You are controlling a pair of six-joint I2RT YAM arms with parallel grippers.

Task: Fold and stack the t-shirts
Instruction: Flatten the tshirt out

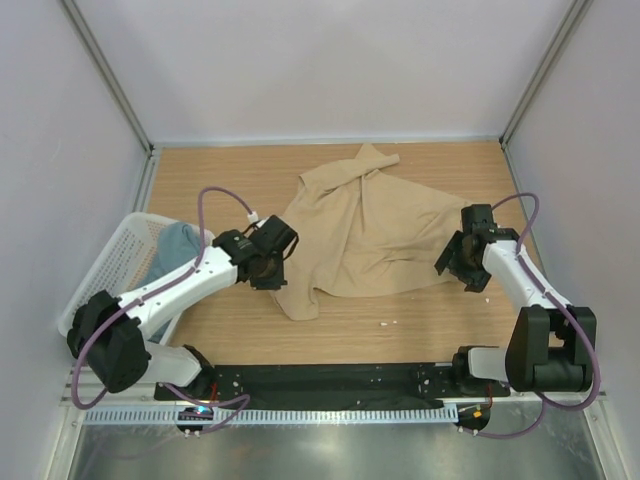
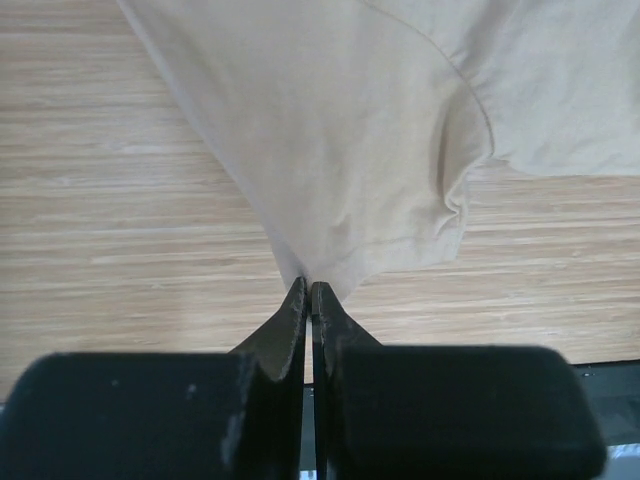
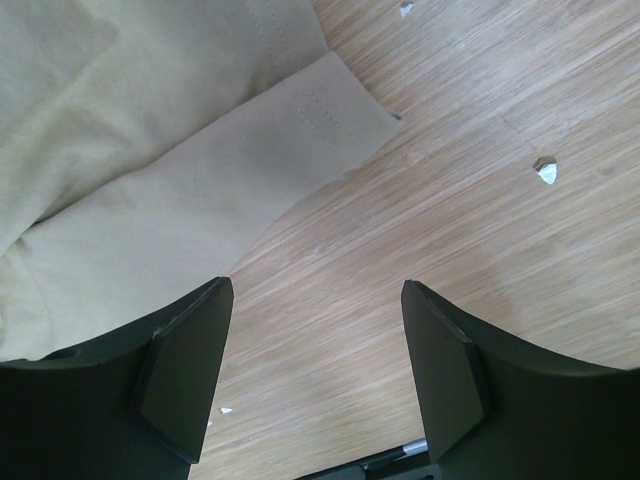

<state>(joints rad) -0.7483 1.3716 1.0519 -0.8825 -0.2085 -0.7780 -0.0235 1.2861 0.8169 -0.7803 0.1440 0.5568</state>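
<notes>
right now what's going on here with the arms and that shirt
Two robot arms are partway into folding t-shirts. The left gripper is shut on the left edge of the tan shirt, which lies crumpled and unfolded on the wooden table. The right gripper is open at the shirt's right edge, holding nothing. A grey-blue shirt sits in the white basket on the left. Nothing is folded or stacked yet.

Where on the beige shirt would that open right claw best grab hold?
Probably the stitched hem corner of the tan t-shirt ahead of the right gripper, approached from the bare-wood side: it lies flat there with nothing in the way.
</notes>
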